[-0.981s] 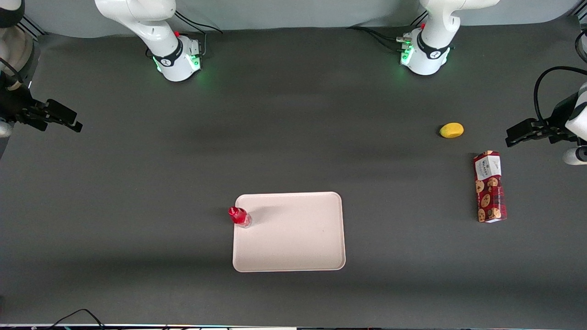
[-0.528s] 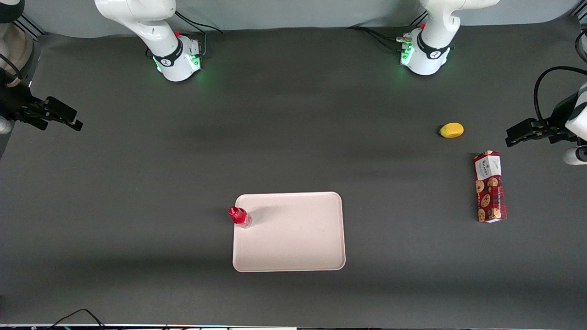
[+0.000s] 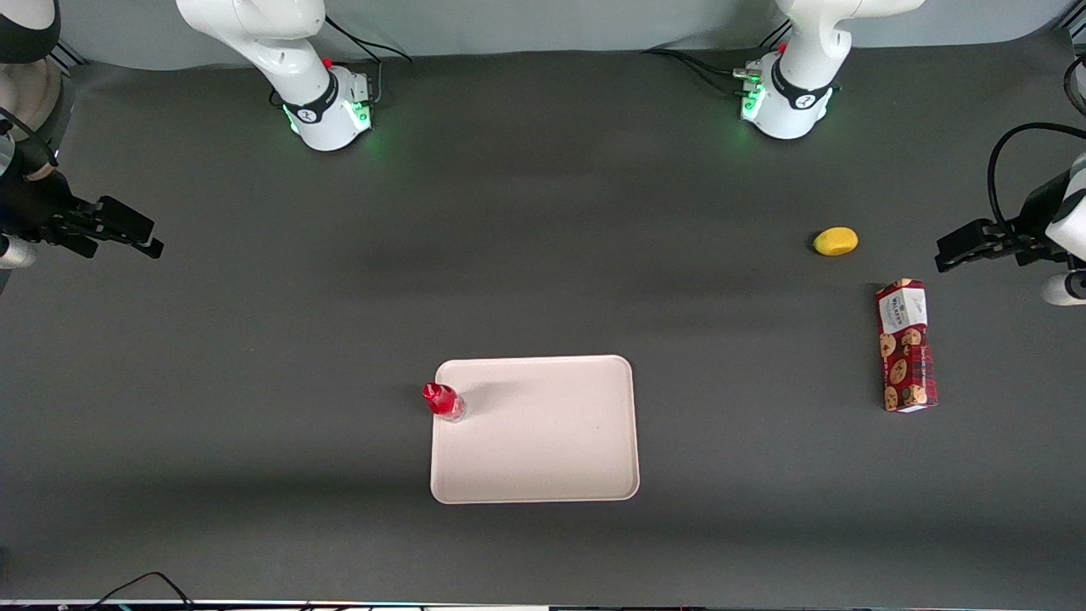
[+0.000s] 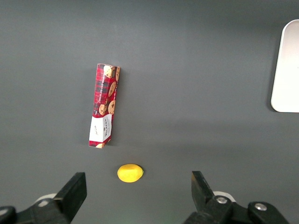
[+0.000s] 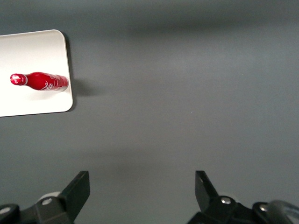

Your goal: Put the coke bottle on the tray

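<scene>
1. The gripper (image 3: 140, 238) is hanging open and empty, fingers wide apart.
2. Well away from it, the bottle (image 3: 444, 400) is standing on the tray (image 3: 543, 441), just inside its edge.
3. It is looking small, light, smooth and tippy; grabbing its middle seems best.

The front view looks steeply down on the whole worktop (image 3: 543, 255) from high up. The right wrist view faces down past the gripper (image 5: 142, 186), its fingers (image 5: 79, 189) spread, sharing the tray (image 5: 32, 100) corner and bottle (image 5: 42, 81) with it. The left wrist view shares the tray's (image 4: 286, 70) edge nearest the parked arm.
</scene>
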### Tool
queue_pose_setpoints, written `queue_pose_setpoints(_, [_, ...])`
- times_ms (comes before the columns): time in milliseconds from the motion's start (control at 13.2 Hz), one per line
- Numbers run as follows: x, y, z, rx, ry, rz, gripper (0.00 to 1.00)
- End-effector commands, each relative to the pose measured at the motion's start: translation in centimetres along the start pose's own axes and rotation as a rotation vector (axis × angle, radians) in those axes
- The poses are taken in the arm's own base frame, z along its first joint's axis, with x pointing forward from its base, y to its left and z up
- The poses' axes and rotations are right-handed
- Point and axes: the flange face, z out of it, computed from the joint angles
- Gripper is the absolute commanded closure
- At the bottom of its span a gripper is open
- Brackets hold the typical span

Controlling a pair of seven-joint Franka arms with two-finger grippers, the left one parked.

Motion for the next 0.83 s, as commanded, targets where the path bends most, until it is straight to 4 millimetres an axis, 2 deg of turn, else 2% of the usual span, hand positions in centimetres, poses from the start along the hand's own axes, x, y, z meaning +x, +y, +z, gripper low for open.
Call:
queue_pose_setpoints(0, [0.2,-1.5,-0.5,0.024,-0.004,0.042,0.00])
queue_pose_setpoints(226, [0.7,-1.2,-0.8,0.033,0.008,0.053,0.00])
queue_pose_setpoints(377, [2.1,-1.4,-0.7,0.030,0.014,0.051,0.00])
queue_pose_setpoints(528, [4.2,-2.4,0.6,0.027,0.005,0.046,0.00])
queue_pose_setpoints(755, [4.7,-2.7,0.8,0.027,0.006,0.043,0.00])
